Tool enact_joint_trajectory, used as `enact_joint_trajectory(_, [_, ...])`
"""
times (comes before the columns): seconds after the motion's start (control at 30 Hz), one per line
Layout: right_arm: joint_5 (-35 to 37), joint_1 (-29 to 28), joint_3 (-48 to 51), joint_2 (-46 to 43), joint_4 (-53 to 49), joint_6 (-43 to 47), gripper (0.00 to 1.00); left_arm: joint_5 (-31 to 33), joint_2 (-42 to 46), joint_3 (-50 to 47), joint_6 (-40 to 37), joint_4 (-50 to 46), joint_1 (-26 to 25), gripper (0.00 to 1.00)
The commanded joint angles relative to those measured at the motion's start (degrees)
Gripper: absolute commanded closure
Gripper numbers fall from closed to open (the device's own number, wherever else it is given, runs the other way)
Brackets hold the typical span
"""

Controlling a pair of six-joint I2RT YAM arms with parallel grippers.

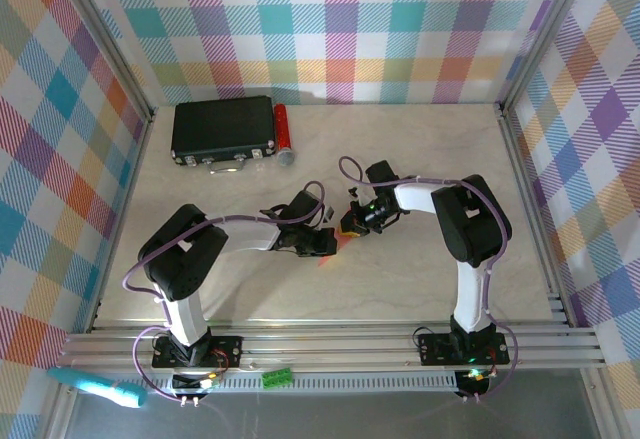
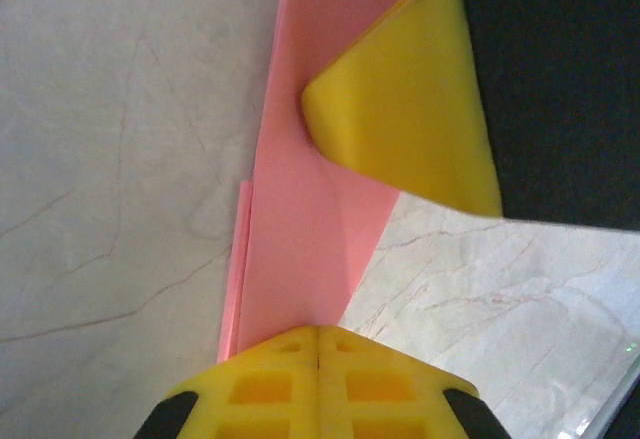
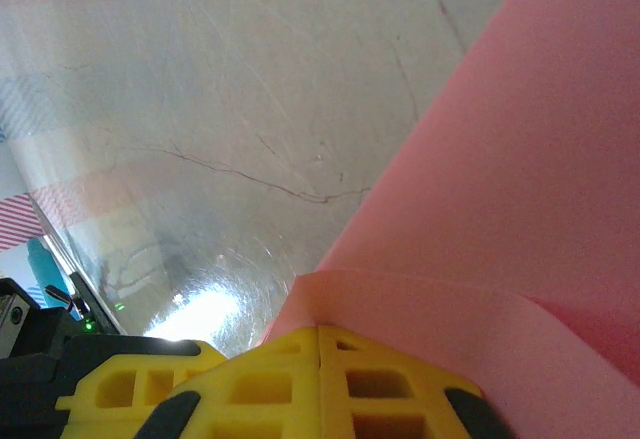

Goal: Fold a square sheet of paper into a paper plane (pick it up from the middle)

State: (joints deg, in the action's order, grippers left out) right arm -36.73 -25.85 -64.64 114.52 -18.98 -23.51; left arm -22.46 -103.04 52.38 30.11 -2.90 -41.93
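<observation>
While you're scanning from the near edge outward, a teal tool (image 1: pixel 95 386) is lying on the frame rail at the left corner and a green connector (image 1: pixel 276 377) is sitting between the two arm bases. Both arms are reaching inward and meeting over the middle of the surface (image 1: pixel 430 139). Left gripper (image 2: pixel 318 334) is pressed together and pinching the pink paper (image 2: pixel 300 229) at its near end; the paper is running away from it as a narrow folded strip, with a second layer peeking out along its left edge. Right gripper (image 3: pixel 318 334) is pressed together too, pinching the same paper, which is curling up and over past its tips. From the left wrist view, one yellow finger (image 2: pixel 410 109) of the right gripper is bearing on the strip's far part from the right. So the paper is sitting between the two grippers, mid-surface, just a sliver of pink from above. Can't tell whether it's touching the surface or hanging just above it. Further back, a black box (image 1: pixel 222 129) is lying at the far-left, with a red cylinder (image 1: pixel 282 131) lying just beside its right end.
</observation>
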Motion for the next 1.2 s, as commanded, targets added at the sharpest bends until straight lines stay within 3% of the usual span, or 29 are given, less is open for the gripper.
enact_joint_trajectory(0.0, [12.26, 0.36, 2.41, 5.88, -4.04, -0.18, 0.95, -0.64, 1.02, -1.8, -3.73, -11.03, -0.26, 1.0])
enact_joint_trajectory(0.23, [12.28, 0.34, 2.24, 6.22, -4.14, -0.15, 0.95, -0.02, 2.33, -1.58, -8.0, -17.56, -0.17, 1.0])
enact_joint_trajectory(0.6, [12.2, 0.34, 2.24, 6.04, -4.35, -0.19, 0.95, 0.65, 6.52, 1.49, -6.55, -17.7, 0.01, 0.99])
enact_joint_trajectory(0.97, [12.23, 0.31, 2.42, 6.0, -4.08, -0.4, 0.94, 3.69, 7.74, 1.5, -5.89, -17.32, -0.08, 0.77])
enact_joint_trajectory(1.17, [12.3, 0.4, 2.31, 6.11, -4.26, -0.31, 0.94, 2.08, 5.39, 1.79, -5.92, -16.9, -0.38, 0.73])
